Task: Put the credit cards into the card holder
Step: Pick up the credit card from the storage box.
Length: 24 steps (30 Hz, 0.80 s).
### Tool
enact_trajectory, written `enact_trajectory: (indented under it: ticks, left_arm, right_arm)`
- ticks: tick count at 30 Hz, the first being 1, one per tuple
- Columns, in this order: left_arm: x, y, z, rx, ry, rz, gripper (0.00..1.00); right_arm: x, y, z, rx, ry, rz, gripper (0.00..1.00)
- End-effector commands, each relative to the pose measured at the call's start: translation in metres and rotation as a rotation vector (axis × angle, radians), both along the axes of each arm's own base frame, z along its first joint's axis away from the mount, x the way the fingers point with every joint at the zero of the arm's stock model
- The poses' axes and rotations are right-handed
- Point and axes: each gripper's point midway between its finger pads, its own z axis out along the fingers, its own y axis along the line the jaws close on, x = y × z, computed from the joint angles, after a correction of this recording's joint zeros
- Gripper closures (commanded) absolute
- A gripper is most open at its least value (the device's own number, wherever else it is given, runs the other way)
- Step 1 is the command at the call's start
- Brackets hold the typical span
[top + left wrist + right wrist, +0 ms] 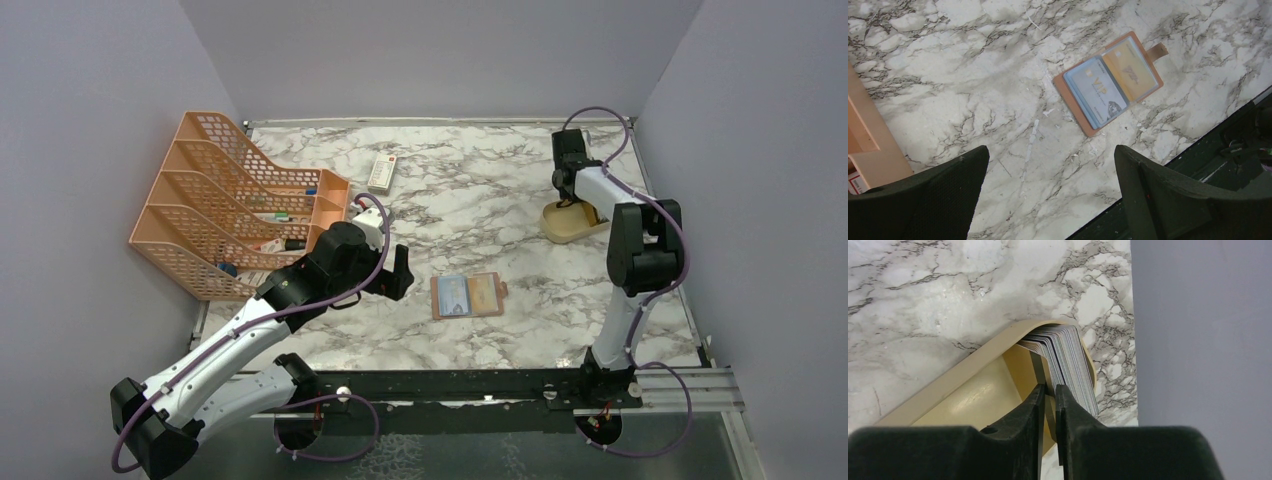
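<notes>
Pick-up step in hand. Down in the tan tray [948,380] at the far right with the right gripper [1048,395], jaws nearly pressed together, pinching the edge of 1 dark card [1038,367] from the credit cards [1068,360] stood on edge there. Well apart, mid-table: the card holder [468,296], lying open, with a pale blue card [1095,92] and a gold card [1130,70] in its slots. Near it, hovering with jaws spread wide: the left gripper [395,272]. Next, probably: lift clear with only 1 card, carry across, slide into a free slot.

"VIP" is printed on the pale blue card [1096,92] in the card holder [1072,100], right of centre in the left wrist view. The gold card [1130,70] beside it has lettering too blurred to read.
</notes>
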Motion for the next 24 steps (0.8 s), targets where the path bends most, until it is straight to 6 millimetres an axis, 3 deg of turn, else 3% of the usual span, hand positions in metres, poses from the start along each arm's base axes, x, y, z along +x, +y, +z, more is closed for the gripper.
enact_trajectory:
  ticks: [1, 5, 13, 19, 24]
  left_arm:
    - [0.002, 0.007, -0.004, 0.022, -0.007, 0.016, 0.01]
    - [0.001, 0.006, -0.005, 0.019, 0.0, 0.017, 0.01]
    - [0.002, 0.007, -0.005, 0.002, 0.011, 0.044, 0.02]
    - [-0.002, -0.004, -0.006, -0.049, 0.058, 0.028, 0.08]
    - [-0.007, -0.016, -0.004, -0.129, 0.108, 0.028, 0.11]
  right_arm:
    - [0.009, 0.007, 0.03, 0.073, -0.079, 0.006, 0.89]
    - [0.004, 0.019, 0.031, 0.155, -0.061, 0.027, 0.94]
    - [-0.023, 0.062, 0.039, 0.38, -0.01, 0.084, 0.99]
    - [-0.039, 0.097, 0.069, 0.402, -0.05, 0.125, 0.99]
    - [-0.044, 0.141, 0.103, 0.484, -0.118, 0.228, 0.99]
